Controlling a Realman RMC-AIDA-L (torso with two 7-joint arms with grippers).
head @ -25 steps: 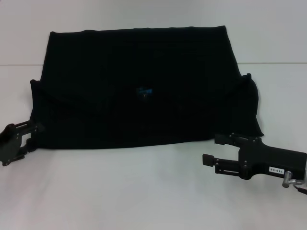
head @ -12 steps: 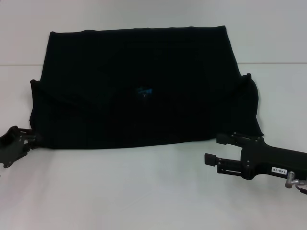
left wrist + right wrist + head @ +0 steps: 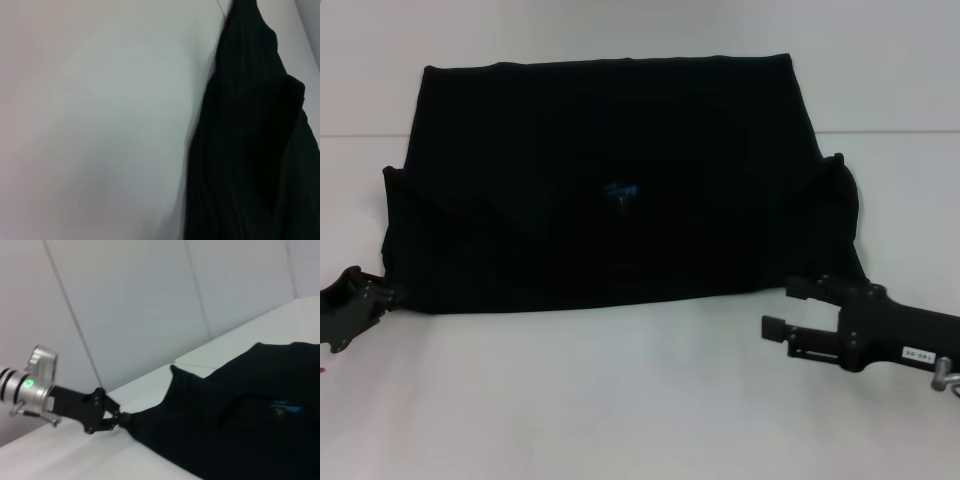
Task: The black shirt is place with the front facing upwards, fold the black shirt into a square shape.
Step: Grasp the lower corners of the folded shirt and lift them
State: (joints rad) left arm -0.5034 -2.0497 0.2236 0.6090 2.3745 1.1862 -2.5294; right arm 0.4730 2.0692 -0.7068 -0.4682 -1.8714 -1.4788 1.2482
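The left gripper (image 3: 382,292) is seen low at the robot's left, fingertips pinched together at the near left corner of the black shirt (image 3: 610,185), with cloth clamped between them; from the right wrist view the same gripper (image 3: 120,420) is shown on its silver wrist, a round green sticker on the wrist. The right gripper (image 3: 792,310) is held low at the robot's right, its two fingers spread one above the other, level and pointed toward the left, with nothing between them.

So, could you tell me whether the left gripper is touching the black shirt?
Touching: the right wrist view shows the left gripper meeting the black shirt's corner.
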